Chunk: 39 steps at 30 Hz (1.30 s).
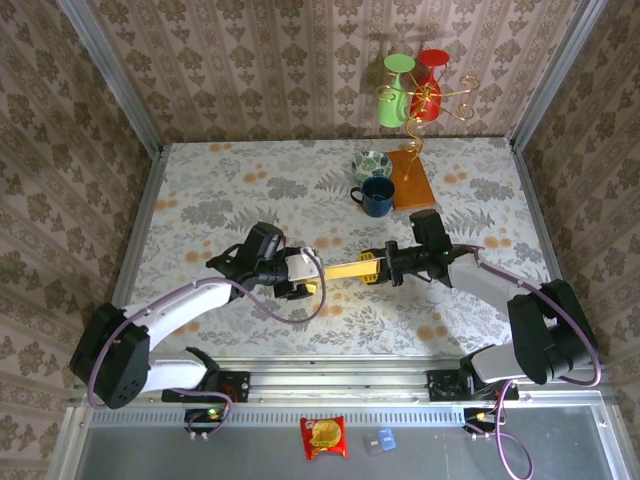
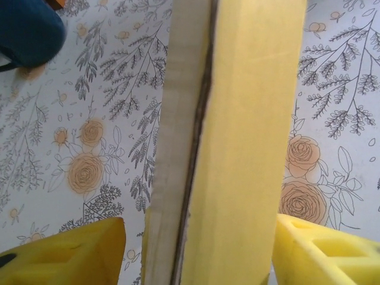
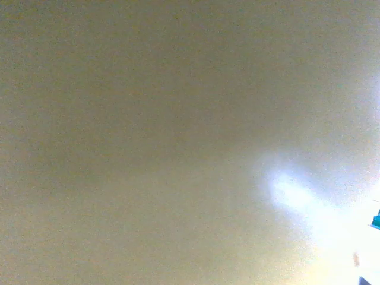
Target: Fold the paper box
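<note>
The paper box (image 1: 345, 268) is a narrow yellow strip seen edge-on, spanning the gap between my two grippers at mid-table. In the left wrist view the paper box (image 2: 237, 142) runs straight up the middle, yellow outside with a whitish inner layer on its left. My left gripper (image 1: 306, 276) is open and straddles it. The right finger (image 2: 320, 255) touches the box's side, while the left finger (image 2: 71, 255) stands a little apart from it. My right gripper (image 1: 378, 268) meets the box's other end. Whitish cardboard (image 3: 178, 142) covers the right wrist camera, hiding those fingers.
A blue mug (image 1: 376, 195) stands behind the box, with a patterned bowl (image 1: 371, 163) and an orange-brown board (image 1: 412, 180) beyond it. A gold stand (image 1: 415, 100) with green and red cups sits at the back. The blue mug (image 2: 29, 29) also shows at the left wrist view's top left.
</note>
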Tool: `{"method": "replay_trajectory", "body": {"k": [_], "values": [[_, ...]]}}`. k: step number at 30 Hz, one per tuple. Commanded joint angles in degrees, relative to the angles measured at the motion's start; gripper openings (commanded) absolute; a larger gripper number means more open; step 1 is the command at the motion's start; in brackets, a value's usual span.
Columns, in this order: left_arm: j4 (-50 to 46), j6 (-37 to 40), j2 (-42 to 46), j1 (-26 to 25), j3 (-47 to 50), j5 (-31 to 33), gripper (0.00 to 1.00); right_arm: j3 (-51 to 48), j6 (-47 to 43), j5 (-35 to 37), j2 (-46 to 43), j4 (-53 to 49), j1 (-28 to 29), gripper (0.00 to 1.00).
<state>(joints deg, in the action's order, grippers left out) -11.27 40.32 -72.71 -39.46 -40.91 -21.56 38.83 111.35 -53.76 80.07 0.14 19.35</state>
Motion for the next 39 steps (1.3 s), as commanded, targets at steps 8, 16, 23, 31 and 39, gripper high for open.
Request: {"method": "replay_trajectory", "body": {"k": [8,16,23,31,39], "values": [[-1.18,0.91,-2.81,-1.14,-4.27,-0.45,0.39,-4.04,2.14,-0.21,2.96,-1.08,-4.04,0.42],[-9.76,-0.24,-4.93,-1.66,-10.09,-0.07,0.34,-2.13,0.06,1.04,5.07,-0.41,-8.31,0.62],[-18.85,-6.61,-7.6,-2.62,-16.64,5.6,0.31,2.74,-14.71,14.23,-6.68,-22.42,-16.42,0.68],[-26.53,-17.73,-13.1,-5.15,-23.28,9.81,0.27,0.99,-19.47,46.47,-26.15,-29.27,0.54,0.6],[-26.17,-20.33,-15.57,-6.46,-24.28,10.78,0.28,4.78,-22.93,52.59,-14.97,-12.71,15.38,0.57]]}}
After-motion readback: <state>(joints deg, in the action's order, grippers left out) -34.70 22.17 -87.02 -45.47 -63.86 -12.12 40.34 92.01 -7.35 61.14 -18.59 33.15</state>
